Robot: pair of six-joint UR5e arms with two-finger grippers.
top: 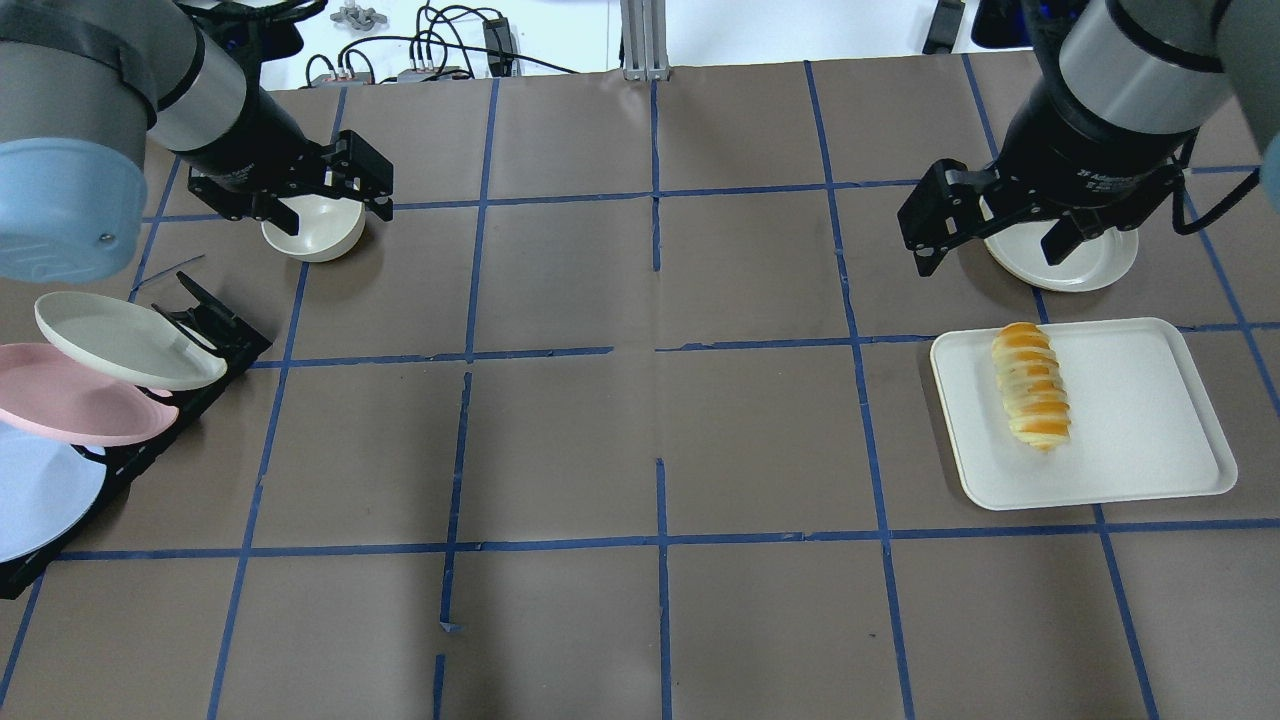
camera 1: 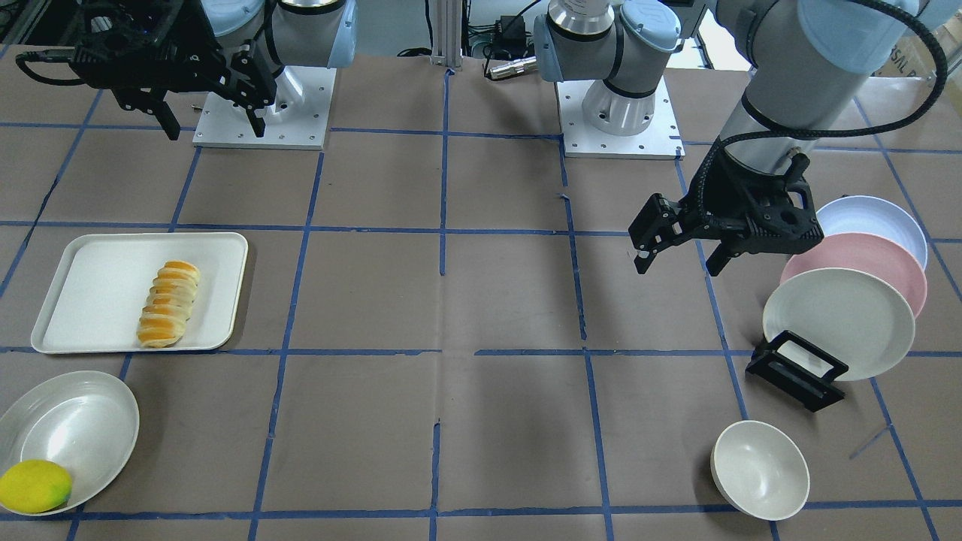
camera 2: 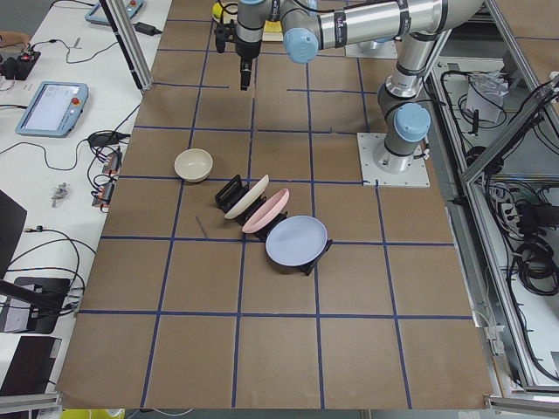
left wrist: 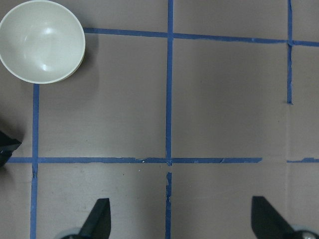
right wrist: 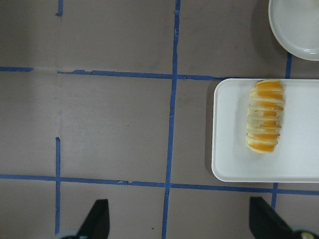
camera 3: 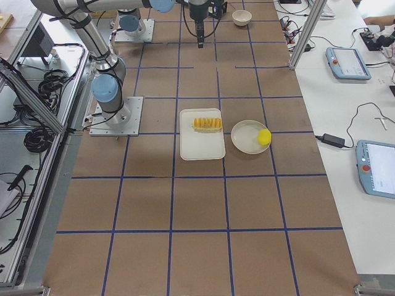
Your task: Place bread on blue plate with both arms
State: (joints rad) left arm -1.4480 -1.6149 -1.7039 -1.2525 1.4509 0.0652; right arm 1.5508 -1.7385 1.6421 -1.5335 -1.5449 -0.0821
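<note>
The bread [camera 1: 169, 303], an orange and cream striped roll, lies on a white tray [camera 1: 90, 259] on my right side; it also shows in the overhead view [top: 1031, 398] and the right wrist view [right wrist: 265, 116]. The blue plate [camera 1: 883, 219] leans in a black rack [camera 1: 795, 370] on my left side, behind a pink plate and an off-white plate; it shows in the overhead view [top: 40, 490] too. My left gripper [camera 1: 676, 267] is open and empty, in the air beside the rack. My right gripper [camera 1: 214, 129] is open and empty, high, back from the tray.
The pink plate [camera 1: 864, 259] and the off-white plate [camera 1: 838, 319] stand in the rack. A cream bowl [camera 1: 760, 469] sits in front of the rack. A shallow white plate [camera 1: 71, 421] holds a yellow lemon [camera 1: 34, 486] near the tray.
</note>
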